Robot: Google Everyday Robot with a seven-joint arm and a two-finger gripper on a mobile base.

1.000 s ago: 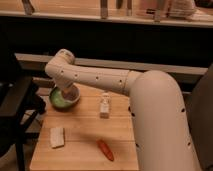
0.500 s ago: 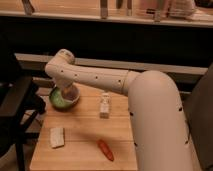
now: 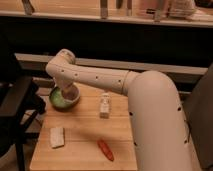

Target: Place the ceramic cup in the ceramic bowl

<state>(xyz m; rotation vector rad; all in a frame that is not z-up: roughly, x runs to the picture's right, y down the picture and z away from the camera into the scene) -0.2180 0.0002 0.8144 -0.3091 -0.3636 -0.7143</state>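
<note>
Gripper (image 3: 64, 89) low over bowl (image 3: 57, 103), far left corner | cup (image 3: 70, 93) inside bowl | nothing moved for one second | whether it grips, cannot tell | placing looks almost done

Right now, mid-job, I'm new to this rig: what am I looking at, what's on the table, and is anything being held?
You have a single camera view, looking down across a wooden table; where the camera is mounted isn't on record. The big white tube filling the right side is the robot's one arm. It reaches left, bends at an elbow and drops down.

Its gripper is low over the light-green ceramic bowl at the table's far left corner. The small round shape with a brownish middle looks like the ceramic cup, inside the bowl's rim. I can't tell whether it is gripped or let go.

Also on the table are a small white bottle-like object, a pale block and a red-orange elongated item. A dark chair stands to the left.
</note>
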